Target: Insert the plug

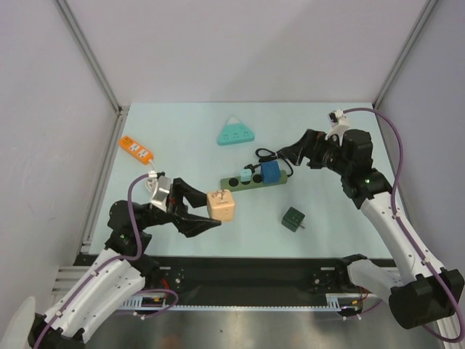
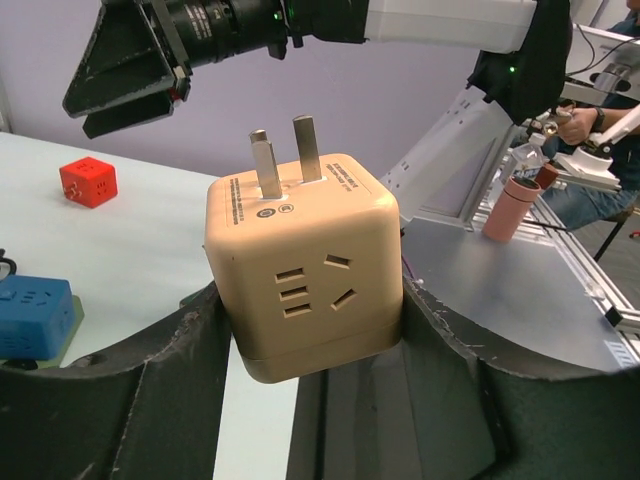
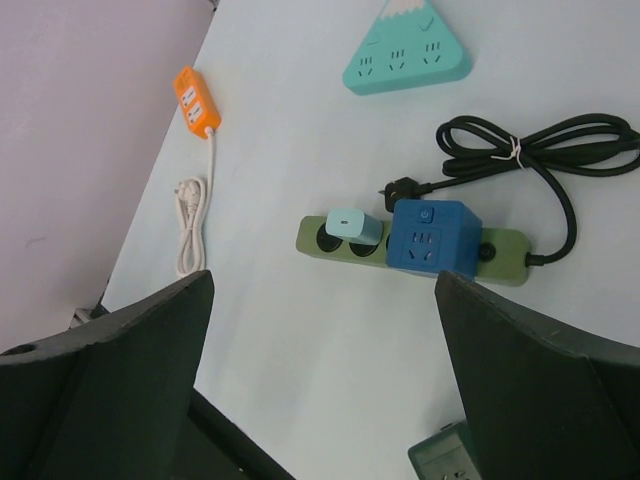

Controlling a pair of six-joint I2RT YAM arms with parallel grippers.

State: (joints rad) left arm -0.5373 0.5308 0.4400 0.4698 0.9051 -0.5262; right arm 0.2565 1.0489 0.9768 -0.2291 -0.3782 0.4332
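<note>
Two arms work over a pale table. Seen from above, the left gripper [image 1: 213,209] pinches a beige cube plug [image 1: 221,204]. A green power strip [image 1: 256,183] lies just ahead of it, apart from the plug. The right gripper [image 1: 287,157] hangs spread near the strip's other end.

On the left wrist camera, the plug [image 2: 305,280] sits wedged between both fingers [image 2: 185,360], with its two metal prongs [image 2: 285,155] pointing up.

On the right wrist camera, the fingers [image 3: 120,350] stand wide apart, empty. The strip [image 3: 500,258] lies ahead of them, carrying a blue cube [image 3: 432,237] and a small pale plug [image 3: 350,225].
</note>
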